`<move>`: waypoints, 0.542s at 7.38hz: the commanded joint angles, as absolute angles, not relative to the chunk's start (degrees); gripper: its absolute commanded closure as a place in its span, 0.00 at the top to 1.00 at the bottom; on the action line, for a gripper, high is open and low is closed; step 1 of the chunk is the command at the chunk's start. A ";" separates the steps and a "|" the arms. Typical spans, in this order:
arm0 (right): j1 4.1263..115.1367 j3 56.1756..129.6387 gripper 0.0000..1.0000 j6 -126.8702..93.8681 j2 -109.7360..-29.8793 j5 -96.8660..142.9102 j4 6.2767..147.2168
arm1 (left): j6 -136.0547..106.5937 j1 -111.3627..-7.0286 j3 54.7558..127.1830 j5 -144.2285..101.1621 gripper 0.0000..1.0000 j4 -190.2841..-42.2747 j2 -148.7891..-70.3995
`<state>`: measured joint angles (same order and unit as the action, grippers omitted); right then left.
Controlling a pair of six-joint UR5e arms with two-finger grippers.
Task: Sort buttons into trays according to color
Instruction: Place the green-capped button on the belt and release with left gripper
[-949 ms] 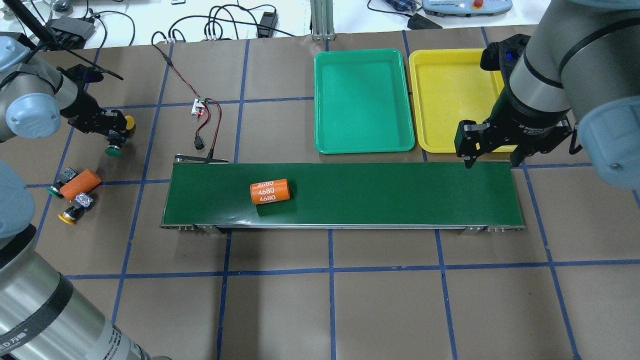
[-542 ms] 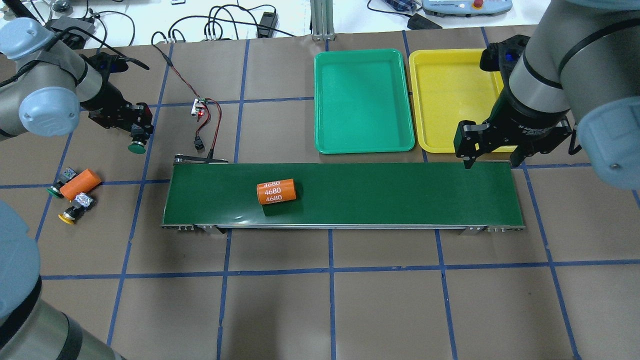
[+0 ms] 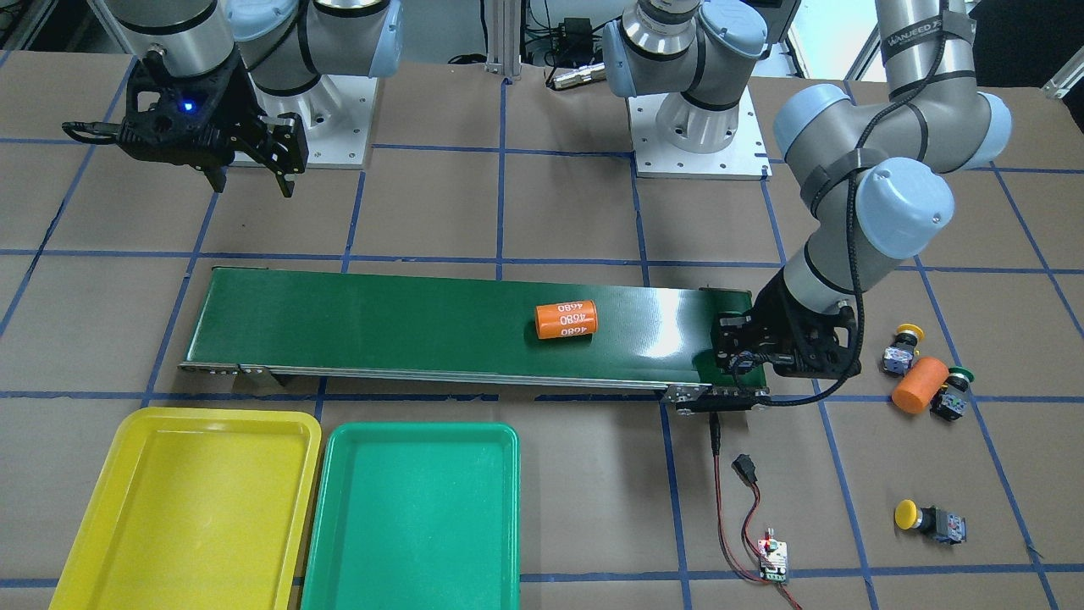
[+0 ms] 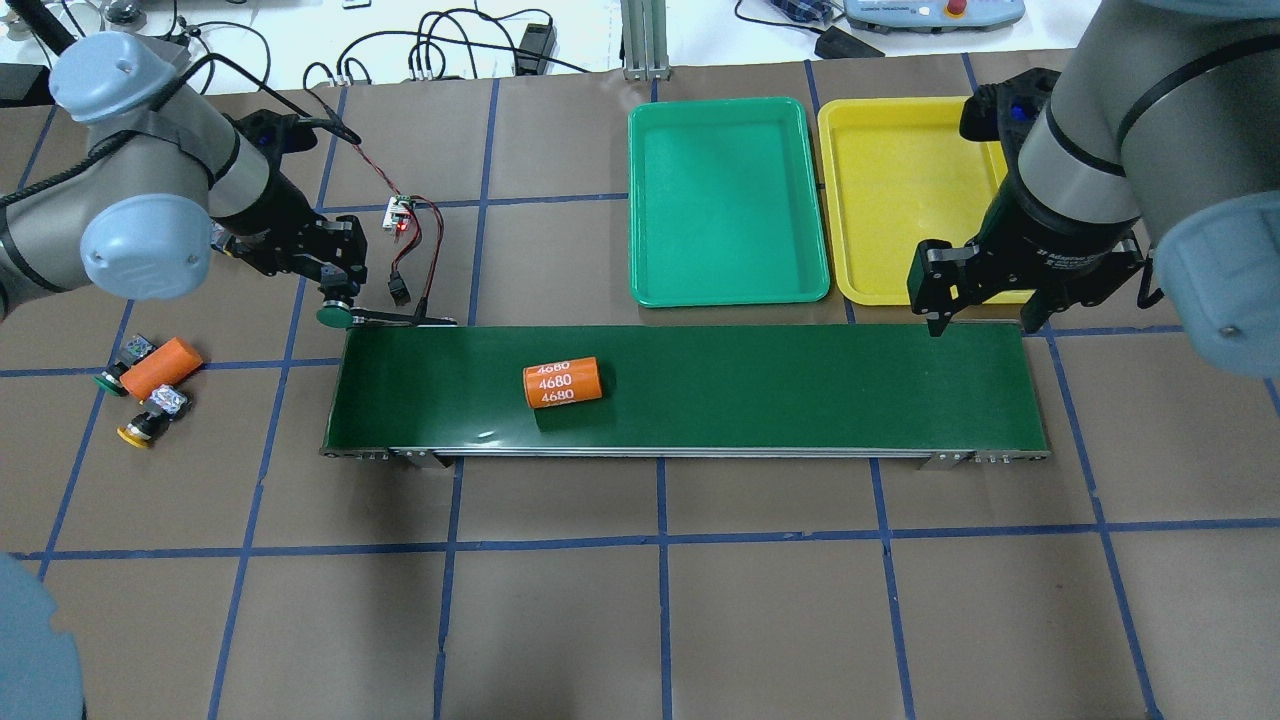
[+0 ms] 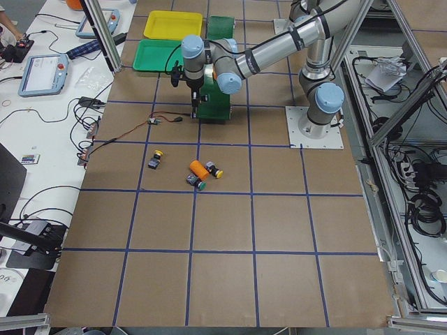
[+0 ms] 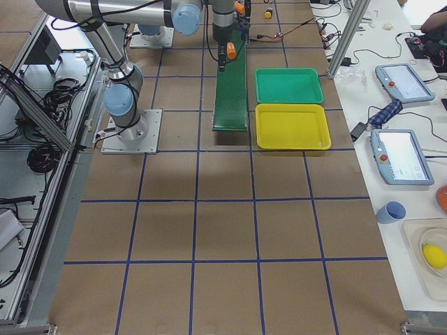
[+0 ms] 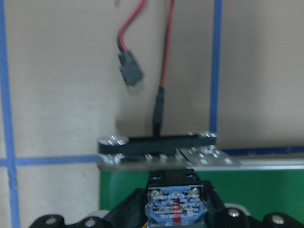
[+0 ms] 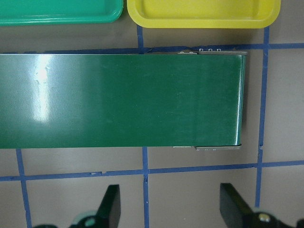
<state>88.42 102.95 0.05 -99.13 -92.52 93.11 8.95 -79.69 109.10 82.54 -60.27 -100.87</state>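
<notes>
Looks like we're mid-delivery on button number 1. The left gripper [image 4: 338, 290] is clamped on a green button [image 4: 332, 316] and hangs at the corner of the conveyor belt [image 4: 700, 385], at the end far from the trays. The cap sits just off the belt's edge by the end bracket. In the left wrist view the button's terminal end faces the camera, so I reckon the cap points down at the table.

The right gripper [image 4: 982, 322] hovers at the belt's other end with its fingers [image 8: 112, 209] spread wide and nothing between them. It's just beside the yellow tray [image 4: 900, 190], and the green tray [image 4: 728, 200] sits right next to that one. No button is in either tray yet.

The other 3 are well apart from all this, out past the left arm. A second green button [image 3: 953, 394] and a yellow button [image 3: 902, 343] sit against a loose orange cylinder [image 3: 919, 385]. The lone yellow button [image 3: 927, 518] sits on its own, further from the robot. Another orange cylinder marked 4680 [image 4: 562, 382] is lying on the belt, roughly a third of the way along.

My guess for the next move: slide in over the green surface proper, clear of the bracket and the red-and-black wires [image 4: 420, 240]. Then lower and let go, so the belt can carry the button to the right arm. Dropping it this close to the edge could roll it off.
</notes>
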 commanded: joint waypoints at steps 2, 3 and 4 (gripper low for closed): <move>88.42 103.44 0.78 0.00 -99.32 -92.64 92.72 | 6.34 -81.38 113.90 83.06 0.13 -58.46 -99.92; 88.42 103.53 0.78 0.00 -99.06 -92.72 92.72 | 4.24 -81.82 114.08 83.06 0.13 -57.40 -100.71; 88.42 103.80 0.78 -0.09 -99.23 -92.72 92.72 | 3.70 -82.70 114.17 83.14 0.48 -57.39 -100.64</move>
<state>88.42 103.53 -0.01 -99.18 -92.69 92.73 4.90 -81.85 113.88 83.04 -57.92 -100.32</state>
